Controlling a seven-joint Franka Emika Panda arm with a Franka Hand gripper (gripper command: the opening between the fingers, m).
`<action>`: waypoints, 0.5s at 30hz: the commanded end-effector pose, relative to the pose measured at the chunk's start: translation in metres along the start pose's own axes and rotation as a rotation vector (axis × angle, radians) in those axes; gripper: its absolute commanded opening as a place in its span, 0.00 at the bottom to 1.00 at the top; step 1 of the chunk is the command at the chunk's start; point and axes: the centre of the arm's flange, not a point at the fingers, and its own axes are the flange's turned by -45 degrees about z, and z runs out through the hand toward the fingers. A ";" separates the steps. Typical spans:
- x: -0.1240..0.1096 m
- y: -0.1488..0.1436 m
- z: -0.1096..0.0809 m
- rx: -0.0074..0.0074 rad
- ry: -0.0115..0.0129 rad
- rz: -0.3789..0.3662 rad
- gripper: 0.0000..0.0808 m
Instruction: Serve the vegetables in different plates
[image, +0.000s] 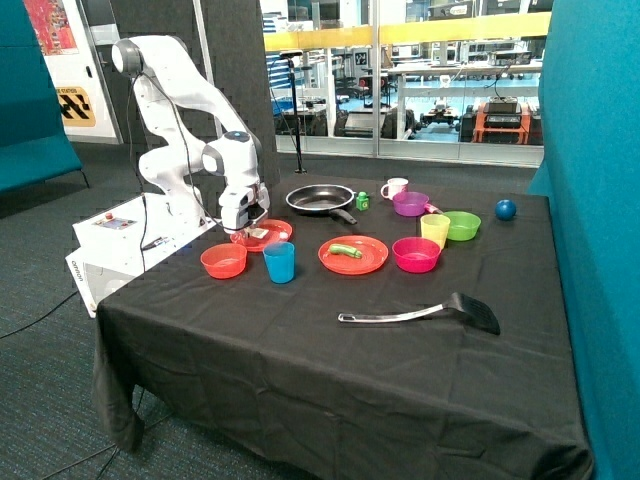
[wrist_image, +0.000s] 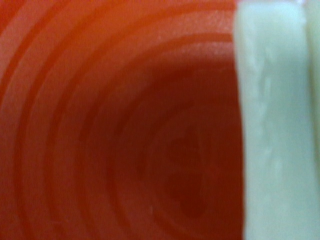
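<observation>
The green elongated vegetable (image: 345, 251) lies on a red-orange plate (image: 372, 264) near the middle of the table. The pale cream vegetable (image: 260, 234) lies on the second red-orange plate (image: 277, 231), near the arm's base. My gripper (image: 247, 228) is down at this second plate, right at the cream vegetable. The wrist view is filled by the plate's ringed bottom (wrist_image: 125, 125), very close, with the cream vegetable (wrist_image: 272, 125) along one side.
A red-orange bowl (image: 223, 260) and a blue cup (image: 279, 262) stand just in front of the gripper's plate. A frying pan (image: 320, 199), a green cube (image: 363, 201), a mug (image: 395, 187), several bowls and a yellow cup (image: 434, 230) stand behind. A spatula (image: 430, 313) lies in front.
</observation>
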 end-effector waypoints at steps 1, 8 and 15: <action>0.001 -0.005 0.001 -0.0012 0.0000 -0.019 0.62; 0.006 -0.009 -0.001 -0.0012 0.0000 -0.033 0.96; 0.005 -0.011 -0.001 -0.0012 0.0000 -0.037 1.00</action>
